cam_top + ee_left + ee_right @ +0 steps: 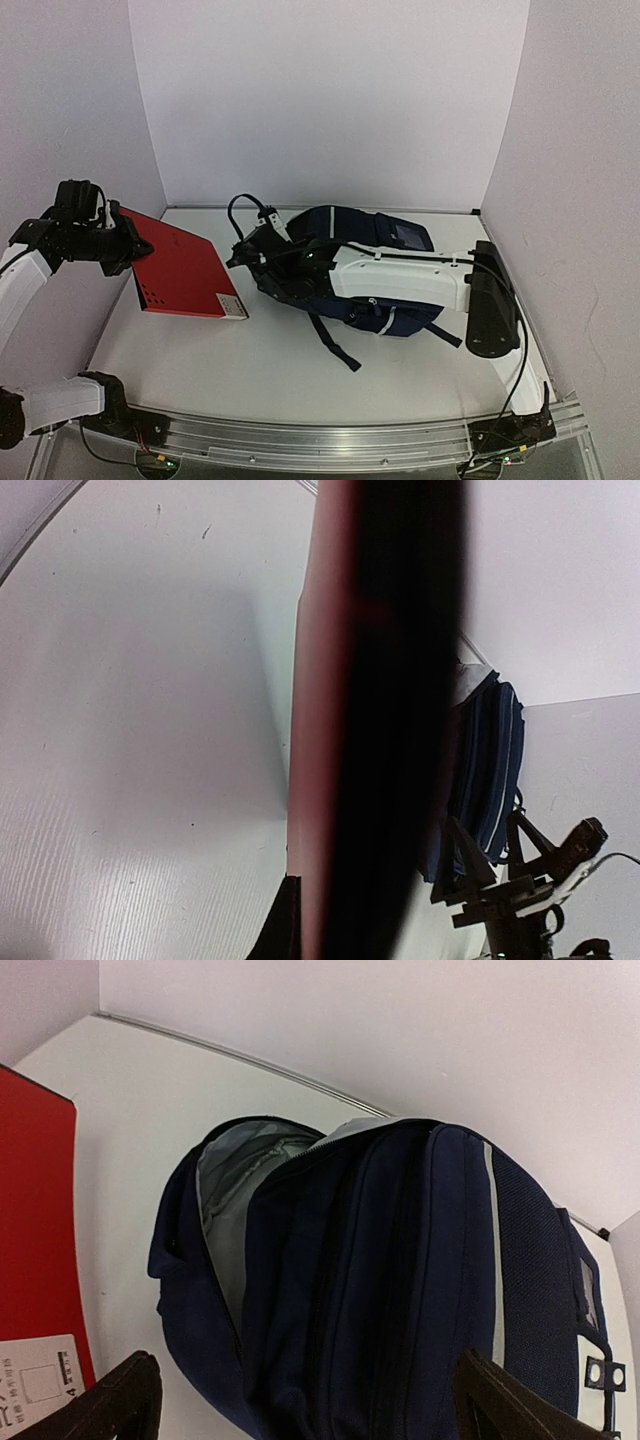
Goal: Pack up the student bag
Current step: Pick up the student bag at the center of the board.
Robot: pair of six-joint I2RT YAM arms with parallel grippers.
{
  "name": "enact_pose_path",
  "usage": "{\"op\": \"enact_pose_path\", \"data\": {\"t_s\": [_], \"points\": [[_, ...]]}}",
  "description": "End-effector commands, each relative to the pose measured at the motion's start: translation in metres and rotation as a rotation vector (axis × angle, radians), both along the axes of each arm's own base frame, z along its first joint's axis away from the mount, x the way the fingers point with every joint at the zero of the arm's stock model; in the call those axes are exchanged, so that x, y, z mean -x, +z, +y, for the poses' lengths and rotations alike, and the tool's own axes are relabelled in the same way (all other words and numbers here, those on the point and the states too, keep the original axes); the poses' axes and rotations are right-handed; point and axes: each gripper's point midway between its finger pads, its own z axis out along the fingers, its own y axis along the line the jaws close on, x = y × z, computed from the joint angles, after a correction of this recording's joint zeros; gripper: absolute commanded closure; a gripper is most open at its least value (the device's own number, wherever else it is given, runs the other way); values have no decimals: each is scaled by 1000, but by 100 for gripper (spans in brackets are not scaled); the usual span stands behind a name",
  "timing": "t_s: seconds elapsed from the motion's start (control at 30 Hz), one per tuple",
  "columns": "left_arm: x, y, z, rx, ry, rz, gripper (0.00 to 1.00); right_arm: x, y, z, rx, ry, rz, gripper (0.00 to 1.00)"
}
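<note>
White tabletop [250, 370] under white walls; large navy blue fabric backpack with grey-white stripes [400, 232] lies centre-right, its grey-lined mouth open toward the left; jaws of the right arm [400, 282] spread wide over that mouth; jaws of the left arm [30, 275] clamp a tilted flat red book [180, 275].

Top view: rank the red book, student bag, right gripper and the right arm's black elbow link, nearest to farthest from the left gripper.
From the left gripper:
1. red book: clamped in it, at the left.
2. right gripper: mid-table, at the bag's mouth.
3. student bag: right of that gripper, though its near edge is almost level with it.
4. black elbow link: far right.
</note>
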Motion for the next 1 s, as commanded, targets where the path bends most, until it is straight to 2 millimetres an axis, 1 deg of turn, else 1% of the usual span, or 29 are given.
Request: {"op": "enact_pose_path", "data": {"t_s": [0.0, 0.2, 0.37, 0.47, 0.53, 0.57, 0.6, 0.67, 0.7, 0.73, 0.77, 0.83, 0.9, 0.93, 0.97], "points": [[-8, 31, -6, 39, -26, -115, 100, -19, 15, -13, 115, -111, -103, 2], [-7, 33, -6, 31, -32, -115, 100, -38, -2, -30, 199, -182, -127, 2], [-9, 34, -7, 31, -38, -113, 100, -53, -16, -53, 223, -222, -92, 2], [-10, 42, -9, 34, -50, -129, 100, -63, -24, -66, 164, -222, -23, 2], [-10, 49, -10, 38, -57, -147, 100, -69, -31, -70, 107, -205, 40, 2], [-10, 53, -11, 41, -62, -158, 100, -71, -34, -71, 81, -197, 68, 3], [-10, 56, -11, 42, -67, -165, 100, -73, -36, -72, 68, -192, 83, 6], [-11, 59, -13, 44, -75, -169, 100, -77, -38, -72, 55, -186, 99, 15], [-12, 60, -13, 45, -77, -169, 100, -79, -39, -73, 52, -189, 101, 22], [-12, 59, -13, 45, -77, -167, 100, -80, -38, -73, 48, -192, 98, 33], [-12, 58, -13, 47, -78, -165, 100, -81, -36, -75, 44, -202, 91, 48], [-12, 58, -14, 52, -83, -166, 100, -81, -28, -78, 28, -215, 80, 72], [-11, 61, -18, 62, -104, -176, 100, -80, -12, -79, -6, -214, 68, 91], [-10, 64, -20, 68, -120, -185, 100, -79, -2, -79, -30, -209, 61, 97], [-10, 68, -24, 75, -141, -197, 100, -78, 9, -80, -55, -203, 55, 100]]}}
